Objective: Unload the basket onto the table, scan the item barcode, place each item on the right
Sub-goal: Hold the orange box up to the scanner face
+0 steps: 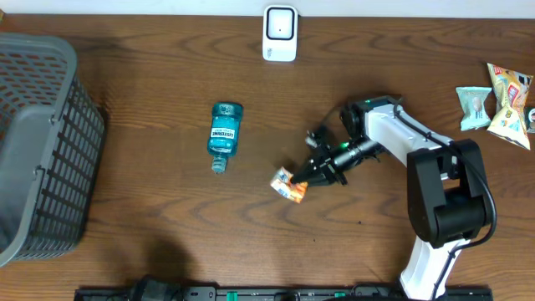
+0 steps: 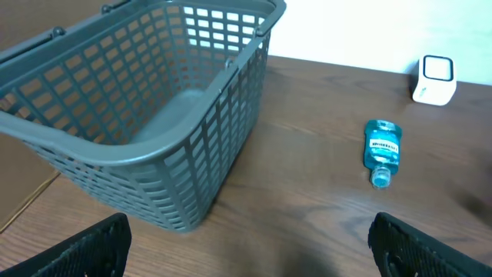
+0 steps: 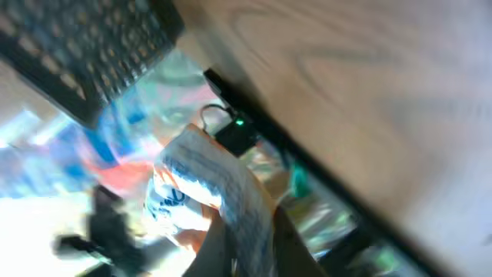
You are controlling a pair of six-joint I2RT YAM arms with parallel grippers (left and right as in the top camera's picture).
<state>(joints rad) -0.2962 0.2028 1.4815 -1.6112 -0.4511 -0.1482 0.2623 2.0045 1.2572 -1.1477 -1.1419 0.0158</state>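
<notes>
Two arms share a wooden table [image 1: 150, 209], but only one is busy. The right gripper [image 1: 303, 177] has its jaws clamped on a small orange-and-white packet [image 1: 287, 185] near the table's middle, just right of a blue bottle [image 1: 225, 134] lying flat. Its wrist view, badly blurred, suggests the packet is pinched by one edge and tipped up off the wood. The left gripper [image 2: 250, 258] idles with jaws wide, holding nothing, facing a grey basket [image 2: 138, 146]. The pick looks done, and presenting comes next. That means carrying the packet to the white scanner [image 1: 280, 33] at the far edge and turning its barcode, not visible here, toward the scanner's face.
</notes>
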